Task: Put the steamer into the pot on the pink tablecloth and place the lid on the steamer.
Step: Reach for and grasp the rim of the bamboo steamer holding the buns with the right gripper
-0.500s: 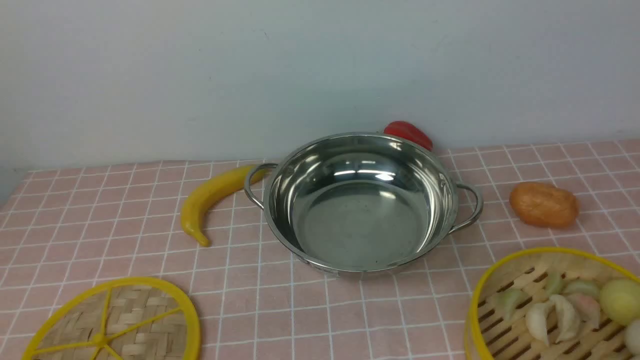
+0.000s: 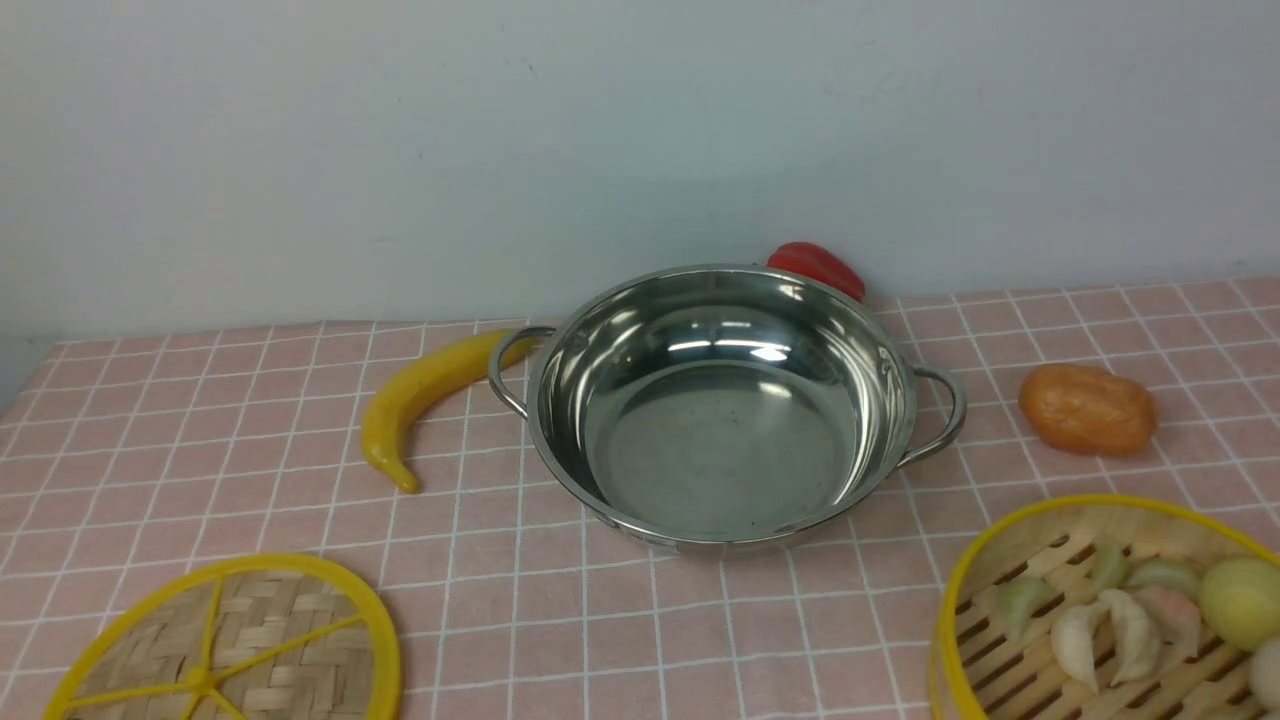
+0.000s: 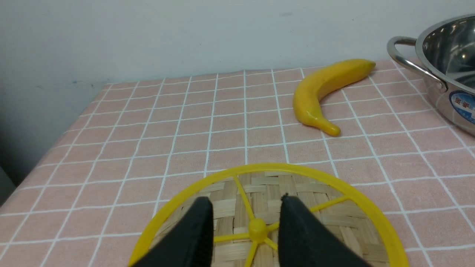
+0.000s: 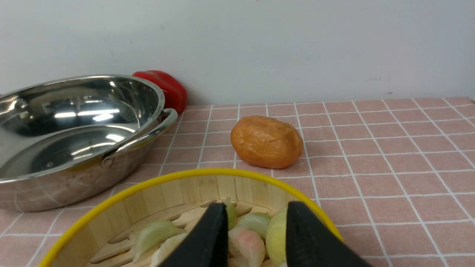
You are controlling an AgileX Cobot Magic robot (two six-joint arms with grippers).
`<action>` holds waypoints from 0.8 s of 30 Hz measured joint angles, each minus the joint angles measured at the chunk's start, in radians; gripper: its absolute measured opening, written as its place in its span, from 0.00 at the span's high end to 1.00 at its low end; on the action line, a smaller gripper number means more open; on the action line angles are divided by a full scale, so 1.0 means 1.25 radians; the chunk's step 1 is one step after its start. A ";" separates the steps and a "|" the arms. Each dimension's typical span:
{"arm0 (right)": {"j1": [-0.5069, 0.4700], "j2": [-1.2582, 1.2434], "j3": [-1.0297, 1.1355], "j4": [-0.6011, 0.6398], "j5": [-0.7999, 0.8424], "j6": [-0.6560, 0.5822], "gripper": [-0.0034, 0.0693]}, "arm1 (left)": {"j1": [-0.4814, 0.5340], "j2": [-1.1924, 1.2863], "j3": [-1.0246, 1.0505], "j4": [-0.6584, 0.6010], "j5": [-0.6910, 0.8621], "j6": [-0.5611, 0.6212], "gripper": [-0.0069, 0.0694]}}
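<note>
Take the steamer (image 4: 222,187) first: straddle its yellow-rimmed wall just ahead of your right claw (image 4: 255,207), keep clear of the dumplings (image 4: 154,233), lift it level, then carry it ahead-left into the empty pot (image 4: 55,189) on the pink tablecloth (image 4: 371,155). Both claws are spread and grip nothing. The left claw (image 3: 245,202) is poised over the lid (image 3: 271,185), with the hub beyond and below its jaws.

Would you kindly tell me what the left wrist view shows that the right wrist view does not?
Only the left wrist view: the lid, the banana and the open left gripper. Only the right wrist view: the steamer, the orange bread roll, the red pepper and the open right gripper. Both: the pot and the pink tablecloth.
</note>
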 joint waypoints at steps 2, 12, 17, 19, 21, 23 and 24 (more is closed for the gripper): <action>0.000 0.000 0.000 0.000 0.000 0.000 0.62 | 0.000 0.000 0.000 0.000 0.000 0.000 0.59; 0.000 0.000 0.000 0.012 -0.026 0.025 0.62 | 0.000 0.000 0.000 0.000 0.000 0.000 0.59; 0.000 -0.001 -0.037 0.098 -0.084 0.109 0.62 | 0.000 0.000 0.000 0.000 0.000 0.000 0.59; 0.000 -0.002 -0.088 0.120 -0.073 0.109 0.62 | 0.000 0.000 0.000 0.000 0.000 0.000 0.59; 0.000 -0.002 -0.149 0.131 -0.042 0.086 0.62 | 0.000 0.000 0.000 0.000 0.000 0.000 0.59; 0.000 -0.003 -0.204 0.135 -0.001 0.052 0.62 | 0.000 0.000 0.000 0.000 0.000 0.000 0.59; 0.000 -0.003 -0.230 0.135 0.027 0.032 0.62 | 0.000 0.000 0.000 0.000 0.000 0.000 0.59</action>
